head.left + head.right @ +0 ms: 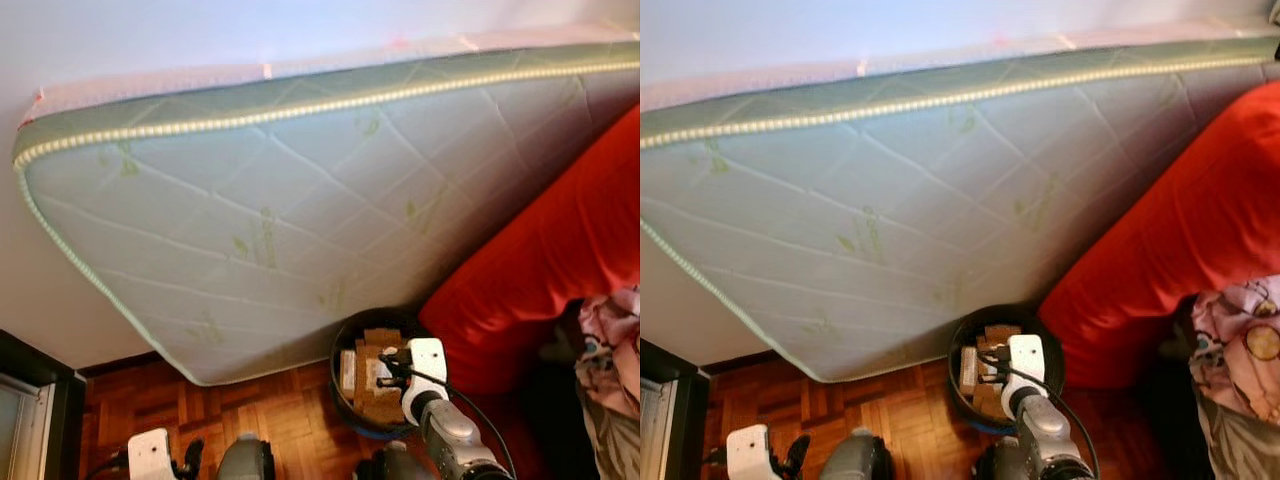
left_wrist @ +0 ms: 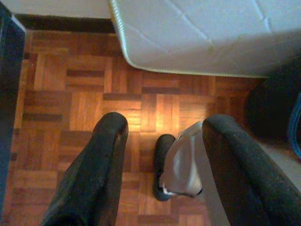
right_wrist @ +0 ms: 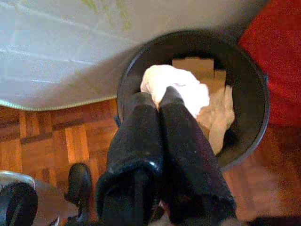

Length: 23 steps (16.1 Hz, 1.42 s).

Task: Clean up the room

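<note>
A black round bin (image 3: 259,123) stands on the parquet between a leaning mattress and a red sofa, with cardboard pieces (image 3: 193,66) and crumpled paper inside. My right gripper (image 3: 160,96) hangs just above the bin's opening, shut on a white crumpled wad (image 3: 181,87). In the left eye view my right wrist (image 1: 424,368) sits over the bin (image 1: 338,388). My left gripper (image 2: 162,125) is low at my left side above the floor, open with nothing between its fingers.
A quilted white-green mattress (image 1: 300,200) leans against the wall, its lower edge reaching the bin. A red sofa (image 1: 560,260) rises on the right with a heap of clothes (image 1: 610,340). Dark furniture (image 1: 30,410) stands far left. Parquet (image 2: 70,94) lies between.
</note>
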Motion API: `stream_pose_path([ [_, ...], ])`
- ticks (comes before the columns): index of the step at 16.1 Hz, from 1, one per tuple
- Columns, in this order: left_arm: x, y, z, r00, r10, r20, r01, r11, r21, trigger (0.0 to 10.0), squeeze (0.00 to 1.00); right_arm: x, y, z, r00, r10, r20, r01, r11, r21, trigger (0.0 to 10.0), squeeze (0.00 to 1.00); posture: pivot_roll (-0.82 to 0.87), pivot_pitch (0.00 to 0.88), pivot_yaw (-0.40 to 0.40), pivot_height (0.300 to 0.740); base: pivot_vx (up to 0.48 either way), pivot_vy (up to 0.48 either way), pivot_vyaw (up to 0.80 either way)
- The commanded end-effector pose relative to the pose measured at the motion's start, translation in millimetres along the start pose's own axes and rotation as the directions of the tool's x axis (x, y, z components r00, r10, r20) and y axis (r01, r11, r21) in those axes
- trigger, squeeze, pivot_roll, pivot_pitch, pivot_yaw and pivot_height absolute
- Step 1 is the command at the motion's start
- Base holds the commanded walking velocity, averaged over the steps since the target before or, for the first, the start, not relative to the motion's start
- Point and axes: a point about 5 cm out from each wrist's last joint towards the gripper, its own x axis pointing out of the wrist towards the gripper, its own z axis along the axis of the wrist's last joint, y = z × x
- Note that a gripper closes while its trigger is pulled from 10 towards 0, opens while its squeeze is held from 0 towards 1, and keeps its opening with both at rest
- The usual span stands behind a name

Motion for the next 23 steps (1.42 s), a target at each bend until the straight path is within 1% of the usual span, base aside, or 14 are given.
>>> stream_pose_path([
  [1, -3.7, -0.7, -5, 1.000, 0.003, 0.000, -0.003, 1.000, -0.010, 10.0, 0.00, -0.8, -3.3, -4, 0.999, -0.024, -0.027, 0.025, 0.999, 0.028, 10.0, 0.00, 0.16, 0.252, -0.031, 0.655, 0.000, 0.000, 0.00],
  [4, -3.9, 0.3, -2, 0.999, 0.012, 0.035, -0.011, 1.000, -0.023, 10.0, 0.00, 1.7, -3.4, 2, 0.999, -0.030, -0.025, 0.031, 0.999, 0.036, 10.0, 0.00, 0.18, 0.268, -0.024, 0.655, 0.000, 0.000, 0.00],
  [6, -3.6, 1.5, 8, 0.994, 0.002, 0.110, 0.001, 1.000, -0.024, 10.0, 0.00, 5.2, -4.3, 12, 0.999, -0.040, -0.014, 0.041, 0.998, 0.042, 10.0, 0.00, 0.19, 0.297, -0.020, 0.655, 0.000, 0.000, 0.00],
  [8, -2.4, 0.2, 14, 0.989, -0.006, 0.147, 0.009, 1.000, -0.021, 10.0, 0.00, 6.7, -5.7, 18, 0.999, -0.052, -0.002, 0.052, 0.997, 0.051, 10.0, 0.00, 0.20, 0.316, -0.021, 0.655, 0.000, 0.000, 0.00],
  [10, -0.5, 0.3, 32, 0.969, -0.001, 0.247, 0.003, 1.000, -0.009, 10.0, 0.00, 9.8, -8.5, 31, 0.998, -0.063, 0.021, 0.062, 0.997, 0.051, 10.0, 0.00, 0.21, 0.357, -0.025, 0.655, 0.000, 0.000, 0.00],
  [11, 1.0, 2.2, 40, 0.961, 0.007, 0.275, -0.004, 1.000, -0.009, 10.0, 0.00, 10.8, -8.9, 35, 0.998, -0.065, 0.027, 0.063, 0.997, 0.051, 10.0, 0.00, 0.21, 0.371, -0.027, 0.655, 0.000, 0.000, 0.00],
  [12, 1.3, 4.2, 54, 0.944, 0.009, 0.331, -0.011, 1.000, 0.002, 10.0, 0.00, 12.0, -9.7, 40, 0.997, -0.068, 0.036, 0.066, 0.997, 0.049, 10.0, 0.00, 0.22, 0.388, -0.031, 0.655, 0.000, 0.000, 0.00],
  [13, -6.5, 1.0, 79, 0.903, 0.001, 0.429, -0.011, 1.000, 0.021, 10.0, 0.00, 13.1, -11.2, 46, 0.996, -0.074, 0.042, 0.072, 0.996, 0.046, 10.0, 0.00, 0.22, 0.405, -0.037, 0.655, 0.000, 0.000, 0.00],
  [14, -14.3, -5.2, 97, 0.877, -0.010, 0.480, -0.005, 1.000, 0.030, 10.0, 0.00, 13.7, -11.8, 49, 0.996, -0.076, 0.042, 0.074, 0.996, 0.042, 10.0, 0.00, 0.23, 0.418, -0.043, 0.655, 0.000, 0.000, 0.00],
  [15, -20.0, -13.7, 108, 0.861, -0.040, 0.507, 0.011, 0.998, 0.061, 10.0, 0.00, 14.0, -12.7, 51, 0.996, -0.080, 0.044, 0.078, 0.996, 0.037, 10.0, 0.00, 0.23, 0.425, -0.045, 0.655, 0.000, 0.000, 0.00],
  [17, -26.0, -21.7, 115, 0.849, -0.054, 0.525, 0.025, 0.998, 0.063, 10.0, 0.00, 13.9, -15.6, 54, 0.994, -0.094, 0.054, 0.092, 0.995, 0.032, 10.0, 0.00, 0.24, 0.437, -0.047, 0.655, 0.000, 0.000, 0.00],
  [18, -33.1, -29.0, 120, 0.841, -0.067, 0.538, 0.038, 0.997, 0.065, 10.0, 0.00, 13.5, -20.0, 56, 0.992, -0.117, 0.055, 0.115, 0.993, 0.029, 10.0, 0.00, 0.24, 0.449, -0.049, 0.655, 0.000, 0.000, 0.00],
  [20, -49.8, -36.8, 125, 0.854, -0.072, 0.516, 0.049, 0.997, 0.058, 10.0, 0.00, 13.0, -25.3, 60, 0.988, -0.139, 0.067, 0.135, 0.988, 0.070, 10.0, 0.00, 0.26, 0.464, -0.048, 0.655, 0.000, 0.000, 0.00],
  [23, -58.8, -38.9, 125, 0.864, -0.075, 0.497, 0.054, 0.997, 0.056, 10.0, 0.00, 13.0, -27.2, 66, 0.984, -0.149, 0.102, 0.141, 0.987, 0.078, 10.0, 0.00, 0.27, 0.490, -0.043, 0.655, 0.000, 0.000, 0.00],
])
